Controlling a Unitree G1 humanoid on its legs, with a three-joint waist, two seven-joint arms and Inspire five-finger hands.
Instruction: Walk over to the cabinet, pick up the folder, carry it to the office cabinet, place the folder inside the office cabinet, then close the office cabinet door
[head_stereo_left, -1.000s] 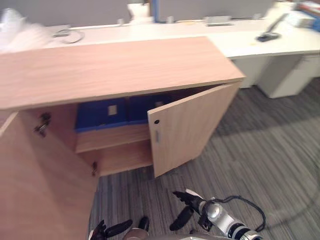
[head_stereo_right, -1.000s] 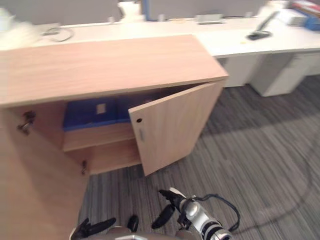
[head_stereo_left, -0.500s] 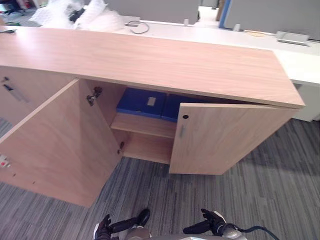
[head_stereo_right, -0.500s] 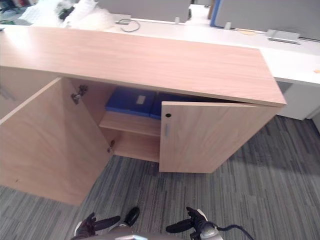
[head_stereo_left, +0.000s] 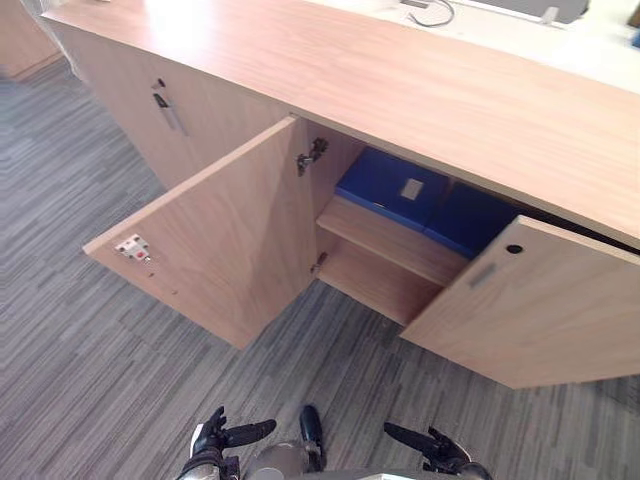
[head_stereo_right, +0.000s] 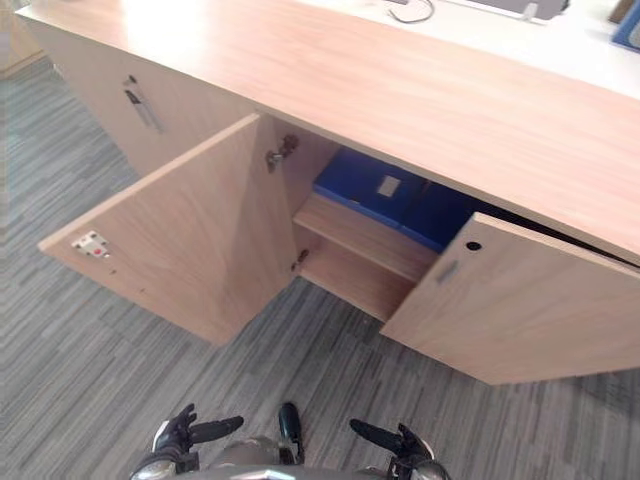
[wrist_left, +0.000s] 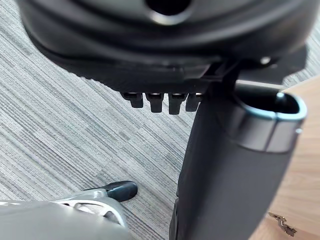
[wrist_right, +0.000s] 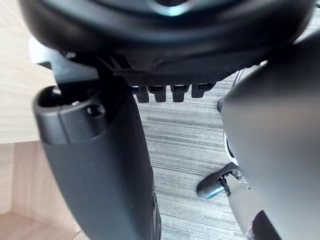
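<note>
Fingers of the left hand (head_stereo_left: 212, 440) and the right hand (head_stereo_left: 435, 450) are loose and nearly straight, grasping nothing. Both hang low in front of the cabinet (head_stereo_left: 400, 80), well apart from it.

Both cabinet doors stand open. The left door (head_stereo_left: 220, 230) is swung wide towards the robot, so stepping closer could knock its lower corner. A push near the hinge would probably slip along the panel instead of swinging it. Fingers could also be pinched behind the half-open right door (head_stereo_left: 540, 320).

The blue folders (head_stereo_left: 392, 185) lie on the cabinet's upper shelf (head_stereo_left: 390, 240), between the doors, far from both hands.
</note>
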